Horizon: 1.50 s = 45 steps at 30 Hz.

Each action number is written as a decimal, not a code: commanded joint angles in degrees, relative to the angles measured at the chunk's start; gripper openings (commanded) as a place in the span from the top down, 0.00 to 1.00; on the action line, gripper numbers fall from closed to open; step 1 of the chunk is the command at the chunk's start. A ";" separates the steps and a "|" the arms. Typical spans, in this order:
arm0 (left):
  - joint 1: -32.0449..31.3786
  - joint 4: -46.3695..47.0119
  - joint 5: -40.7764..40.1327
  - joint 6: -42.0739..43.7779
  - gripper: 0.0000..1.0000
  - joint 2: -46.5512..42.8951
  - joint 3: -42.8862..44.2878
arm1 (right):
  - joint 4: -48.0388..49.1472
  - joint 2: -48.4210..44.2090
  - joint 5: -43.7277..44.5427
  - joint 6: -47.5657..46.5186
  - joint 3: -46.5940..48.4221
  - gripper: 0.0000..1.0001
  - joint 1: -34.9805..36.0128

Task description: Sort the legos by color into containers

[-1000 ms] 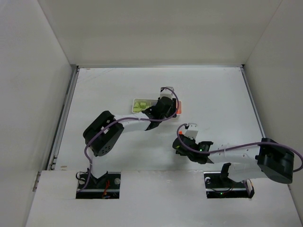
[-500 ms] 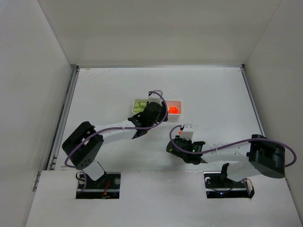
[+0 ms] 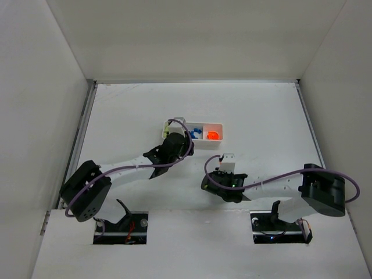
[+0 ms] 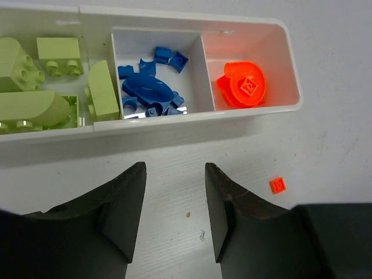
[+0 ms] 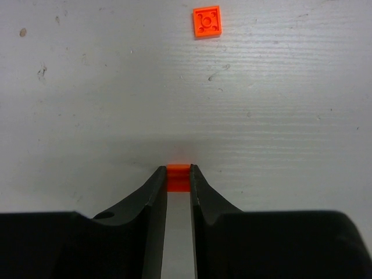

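The containers are three compartments of one white tray [image 4: 174, 125] [image 3: 221, 131]: light green legos [image 4: 35, 87] on the left, blue legos [image 4: 148, 87] in the middle, a round orange piece [image 4: 244, 86] on the right. My left gripper [image 4: 174, 171] [image 3: 178, 138] hangs open and empty just in front of the tray's near wall, below the blue compartment. My right gripper [image 5: 178, 172] [image 3: 205, 184] is low on the table, shut on a tiny orange lego [image 5: 178, 177] pinched between its fingertips. A flat orange square [image 5: 207, 21] [image 4: 278, 185] lies loose on the table ahead of it.
The white table [image 3: 261, 116] is boxed in by white walls on the left, back and right. A metal rail [image 3: 81, 133] runs along its left edge. Both arms stretch over the middle, with the right gripper close to the left gripper.
My left arm has swung left along the tray, from the orange end toward the blue compartment, uncovering the tray. My right gripper has closed onto the small orange lego.
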 commanded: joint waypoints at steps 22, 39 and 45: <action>-11.46 -1.33 -3.44 -6.01 0.55 -5.70 -5.89 | 24.95 -3.99 -17.68 -30.94 13.75 0.83 -28.26; -20.25 2.10 -3.27 -3.55 0.51 10.38 5.70 | 28.29 -0.54 -16.72 -32.26 15.88 0.61 -32.05; -19.91 3.06 -2.92 -0.65 0.50 18.20 11.07 | 28.47 -7.65 -15.48 -30.68 8.68 0.61 -32.92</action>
